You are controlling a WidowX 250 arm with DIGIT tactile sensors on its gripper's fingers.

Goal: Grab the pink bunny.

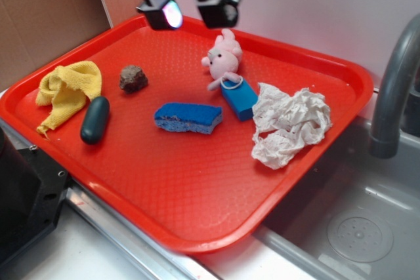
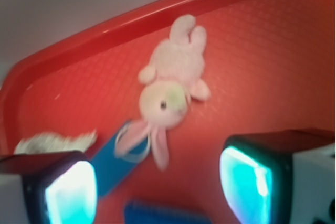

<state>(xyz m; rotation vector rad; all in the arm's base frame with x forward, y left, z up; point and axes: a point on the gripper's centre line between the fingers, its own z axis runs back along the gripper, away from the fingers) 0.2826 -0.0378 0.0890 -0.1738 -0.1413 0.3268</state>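
Spread claw (image 2: 157, 192) hovers above tray (image 1: 197, 221); pink bunny (image 2: 170, 90) just beyond fingertips.

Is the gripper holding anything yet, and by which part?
Nothing is held. The gripper hangs open above the tray, apart from the pink bunny.

Kitchen: sink (image 1: 354, 227), faucet (image 1: 394, 83)

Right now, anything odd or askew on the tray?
Slightly. The bunny lies tipped over near the tray's far rim, its ear and string loop draped over a blue block. A crumpled paper towel lies loose beside it. Nothing looks spilled or damaged. The gripper hangs open above.
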